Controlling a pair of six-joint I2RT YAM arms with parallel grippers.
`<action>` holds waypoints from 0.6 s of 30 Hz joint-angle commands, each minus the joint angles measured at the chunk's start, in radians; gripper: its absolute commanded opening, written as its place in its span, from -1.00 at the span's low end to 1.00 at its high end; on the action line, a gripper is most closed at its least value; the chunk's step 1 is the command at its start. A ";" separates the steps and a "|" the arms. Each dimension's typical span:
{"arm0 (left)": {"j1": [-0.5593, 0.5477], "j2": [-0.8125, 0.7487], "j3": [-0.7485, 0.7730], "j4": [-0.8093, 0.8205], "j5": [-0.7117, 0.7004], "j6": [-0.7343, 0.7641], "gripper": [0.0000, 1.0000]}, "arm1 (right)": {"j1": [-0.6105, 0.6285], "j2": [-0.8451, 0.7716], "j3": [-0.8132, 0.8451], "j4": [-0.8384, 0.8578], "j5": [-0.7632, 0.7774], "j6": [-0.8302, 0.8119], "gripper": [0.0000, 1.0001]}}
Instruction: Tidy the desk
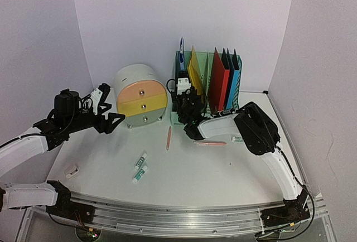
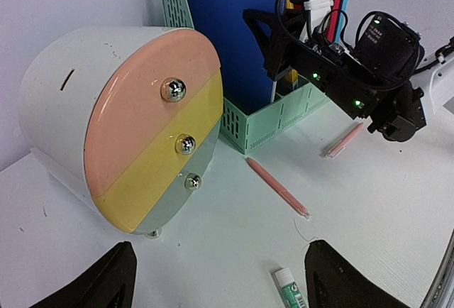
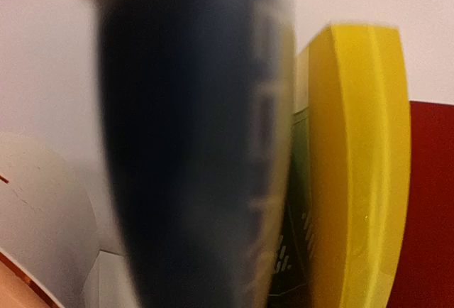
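The desk (image 1: 223, 180) lies between lilac walls, its front rail by the arm bases. I judge it partly tidied: folders stand in the mint-green file rack (image 1: 237, 94), but two pink pens (image 1: 168, 138), two glue sticks (image 1: 140, 160) and a small white block (image 1: 71, 170) lie loose mid-desk and left. The right gripper (image 2: 273, 45), jaws narrow, seems pinched on a blue folder (image 2: 227, 31) at the rack's left end, cramped between the round drawer unit (image 1: 140, 96) and the yellow folder (image 3: 362, 166). The left gripper (image 2: 223, 283) hangs wide and empty before the drawers, with open desk beneath.
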 commanded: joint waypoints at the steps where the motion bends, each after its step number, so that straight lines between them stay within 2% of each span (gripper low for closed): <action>1: 0.006 0.013 -0.001 0.022 0.024 -0.004 0.63 | 0.004 -0.030 -0.002 -0.040 0.030 0.083 -0.97; 3: 0.007 0.020 0.008 0.021 0.025 0.000 0.63 | 0.004 -0.056 -0.016 -0.062 0.049 0.093 -0.58; 5: 0.006 0.028 0.021 0.024 0.023 0.004 0.62 | 0.007 -0.093 -0.044 -0.067 0.056 0.096 -0.09; 7: 0.006 0.042 0.032 0.035 0.037 0.016 0.62 | 0.019 -0.137 -0.081 -0.076 0.072 0.096 0.13; 11: 0.005 0.077 0.064 0.088 0.070 0.048 0.57 | 0.066 -0.257 -0.154 -0.102 0.134 0.079 0.43; 14: 0.005 0.129 0.109 0.102 0.108 0.150 0.54 | 0.107 -0.382 -0.232 -0.155 0.186 0.120 0.57; 18: -0.009 0.237 0.222 0.089 0.058 0.408 0.45 | 0.124 -0.565 -0.305 -0.480 0.086 0.340 0.62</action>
